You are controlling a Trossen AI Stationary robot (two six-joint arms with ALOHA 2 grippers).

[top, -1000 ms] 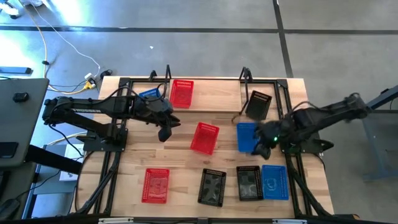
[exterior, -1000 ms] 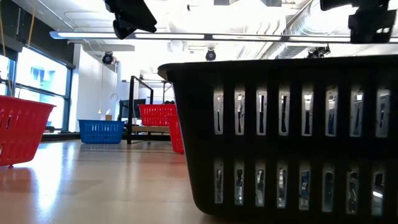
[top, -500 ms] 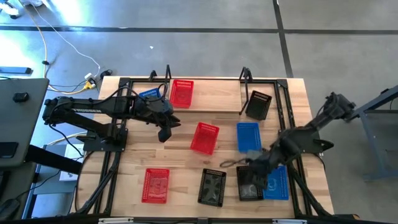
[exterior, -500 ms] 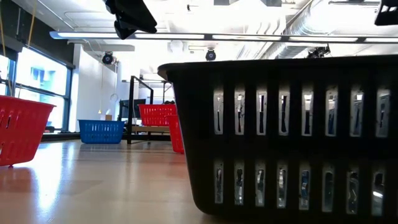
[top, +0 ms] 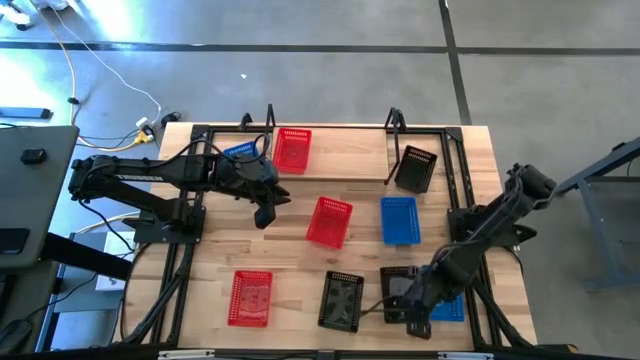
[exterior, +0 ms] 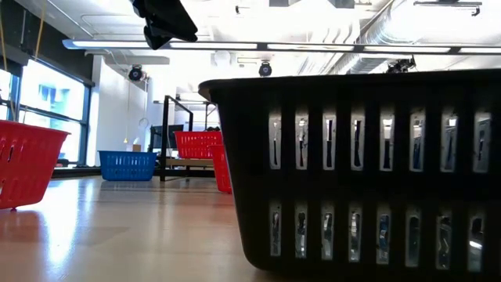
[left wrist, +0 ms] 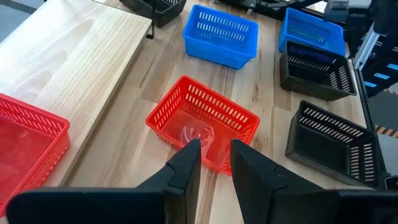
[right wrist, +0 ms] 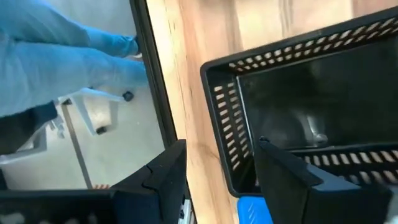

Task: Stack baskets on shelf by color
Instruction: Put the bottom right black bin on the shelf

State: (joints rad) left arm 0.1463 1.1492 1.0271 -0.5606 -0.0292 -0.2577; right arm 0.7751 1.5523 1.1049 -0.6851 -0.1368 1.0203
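Black basket (top: 400,293): front row of the tabletop, directly under the right pincer (top: 418,318), one wall between its parted, empty fingers.
Change: right pincer swung here from the blue basket (top: 399,219).
Meaning: black pick-up likely next.
Left pincer (left wrist: 210,163): slightly parted, empty, pointing toward the middle red basket (left wrist: 203,123) from beside it.

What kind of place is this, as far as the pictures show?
Probably a robotics lab or workshop: bare concrete floor, loose cables beside the table, and exposed ceiling ducts with strip lights.
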